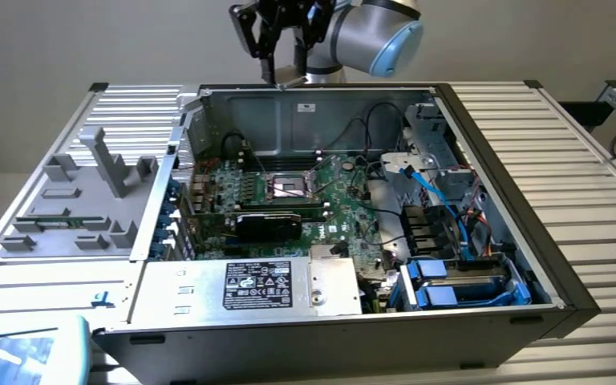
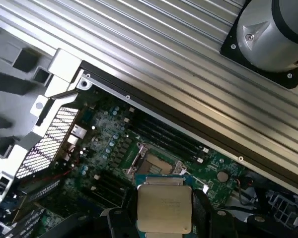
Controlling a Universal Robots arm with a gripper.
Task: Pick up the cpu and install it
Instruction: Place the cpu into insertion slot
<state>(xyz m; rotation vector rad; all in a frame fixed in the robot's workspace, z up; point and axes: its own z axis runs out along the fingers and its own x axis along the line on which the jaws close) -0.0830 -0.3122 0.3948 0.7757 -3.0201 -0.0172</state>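
The cpu (image 2: 164, 208), a flat square chip with a silver-grey metal top, sits between my gripper's (image 2: 164, 220) dark fingers (image 2: 120, 223), which press on two opposite edges. In the exterior view my gripper (image 1: 285, 72) hangs high over the back wall of the open computer case (image 1: 319, 120), with the chip held flat at its tip. The motherboard's cpu socket (image 1: 289, 187) lies below and nearer the case front, its frame open; in the wrist view the socket (image 2: 151, 163) is just beyond the held chip.
A grey moulded fixture (image 1: 83, 200) lies on the ribbed table (image 1: 565, 160) at the exterior view's left. Inside the case are a labelled silver box (image 1: 254, 287), black and blue cables (image 1: 436, 200) and blue drive brackets (image 1: 447, 285). The arm's base (image 2: 273, 34) is bolted beside the case.
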